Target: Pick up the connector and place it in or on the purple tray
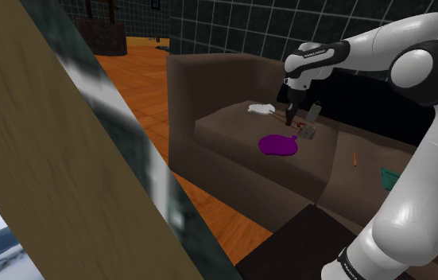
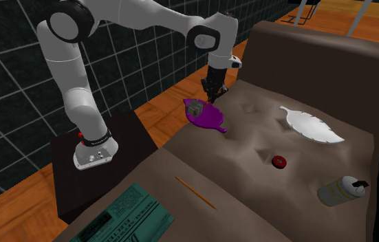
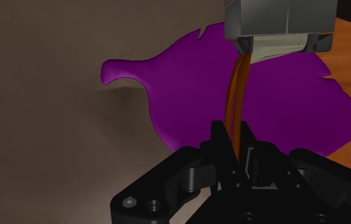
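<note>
A brown sofa (image 2: pixel 250 155) carried a purple leaf-shaped dish (image 2: pixel 311 125), which lay on the seat near the gripper (image 2: pixel 213 95). A small red ring (image 2: pixel 278 161) sat further from the gripper, and a grey bottle (image 2: pixel 339 191) with a black cap lay on its side further still. Well apart from the gripper, on the next cushion, lay a thin orange stick (image 2: pixel 196 192) and a flat teal slab (image 2: pixel 122 216)

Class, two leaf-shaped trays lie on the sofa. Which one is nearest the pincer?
The purple tray, right beneath the pincer holding the connector; the white tray lies apart, farther along the sofa.
</note>
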`<state>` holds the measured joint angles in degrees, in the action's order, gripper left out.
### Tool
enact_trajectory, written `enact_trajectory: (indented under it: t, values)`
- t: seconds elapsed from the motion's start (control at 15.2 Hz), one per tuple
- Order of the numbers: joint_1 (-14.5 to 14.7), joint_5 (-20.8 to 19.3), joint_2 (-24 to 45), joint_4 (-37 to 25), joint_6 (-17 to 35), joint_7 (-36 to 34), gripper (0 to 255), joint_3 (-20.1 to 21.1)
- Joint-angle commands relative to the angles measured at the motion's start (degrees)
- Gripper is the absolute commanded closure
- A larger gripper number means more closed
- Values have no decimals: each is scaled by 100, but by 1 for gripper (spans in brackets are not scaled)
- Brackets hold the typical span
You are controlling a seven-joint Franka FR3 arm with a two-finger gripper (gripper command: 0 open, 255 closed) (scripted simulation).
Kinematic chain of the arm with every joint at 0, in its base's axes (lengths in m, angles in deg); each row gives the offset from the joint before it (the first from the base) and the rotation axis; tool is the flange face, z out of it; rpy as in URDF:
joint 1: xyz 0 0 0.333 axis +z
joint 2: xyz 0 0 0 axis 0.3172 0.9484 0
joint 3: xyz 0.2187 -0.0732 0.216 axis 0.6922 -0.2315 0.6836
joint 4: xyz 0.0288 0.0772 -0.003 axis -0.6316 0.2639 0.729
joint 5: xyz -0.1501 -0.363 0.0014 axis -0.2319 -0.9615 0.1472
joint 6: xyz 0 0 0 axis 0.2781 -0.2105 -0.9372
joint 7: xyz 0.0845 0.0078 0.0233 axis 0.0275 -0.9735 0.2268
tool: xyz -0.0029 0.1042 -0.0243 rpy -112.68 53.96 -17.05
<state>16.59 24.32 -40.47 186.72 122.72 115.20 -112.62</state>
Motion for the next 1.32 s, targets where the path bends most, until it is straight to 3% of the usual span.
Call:
enact_trajectory:
  t: [0.0, 0.79, 1.25]
  values:
    - [36, -15, -36, 163, 128, -71, 255, 24]
    - [4, 132, 278, 716, 966, 8, 255, 41]
    - [4, 132, 278, 716, 966, 8, 255, 41]
